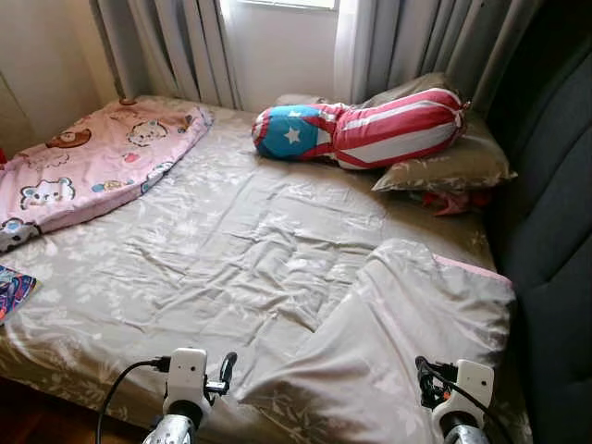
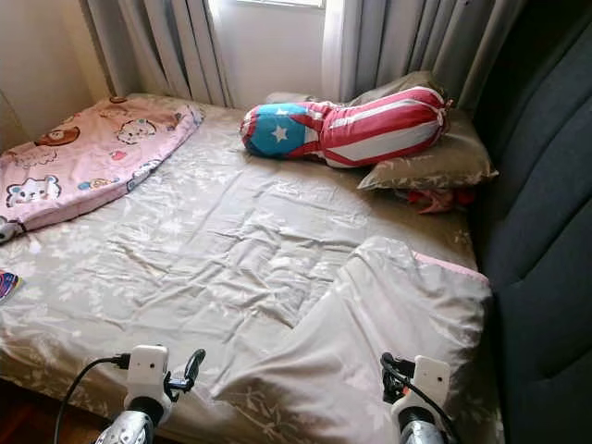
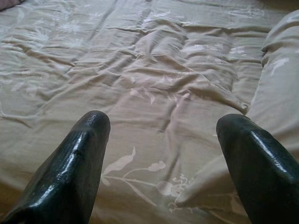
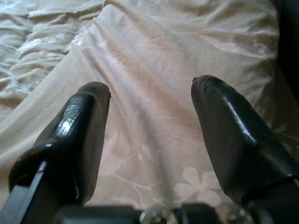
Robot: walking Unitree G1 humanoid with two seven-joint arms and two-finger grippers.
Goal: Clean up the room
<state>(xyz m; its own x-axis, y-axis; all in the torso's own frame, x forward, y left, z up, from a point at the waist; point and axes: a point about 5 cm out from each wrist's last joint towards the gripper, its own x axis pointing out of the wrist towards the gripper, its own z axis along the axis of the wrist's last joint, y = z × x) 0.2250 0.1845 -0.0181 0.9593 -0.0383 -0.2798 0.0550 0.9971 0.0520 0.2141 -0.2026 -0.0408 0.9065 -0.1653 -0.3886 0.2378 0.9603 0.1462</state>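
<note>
The bed [image 1: 231,240] carried a taupe sheet with a pale leaf and flower print, heavily creased across its middle. On the bed's right near corner lay a folded blanket [image 1: 407,333] of the same printed fabric, one flap turned back toward the centre, with a thin pink edge showing along its far side next to the dark upholstered panel [image 1: 555,231]. At the far right, a patterned pillow [image 1: 453,166] rested near the curtains [image 1: 425,37], and a bolster [image 1: 370,129] in red and white stripes with a blue end bearing a white star lay across it, its blue end on the sheet. A small red item showed just under the pillow's near edge; its nature could not be made out. Along the left side lay a pink quilt [image 1: 92,162] printed with cartoon animals, and a colourful book [image 1: 11,289] sat at the left edge nearer the robot. The left tool [image 3: 161,158] hovered over the near edge of the sheet, fingers spread wide apart and holding nothing; the blanket's corner lay just beside its right finger [image 3: 257,168]. The right tool [image 4: 149,135] hovered over the folded blanket, likewise wide open and empty, no contact with the fabric visible.
</note>
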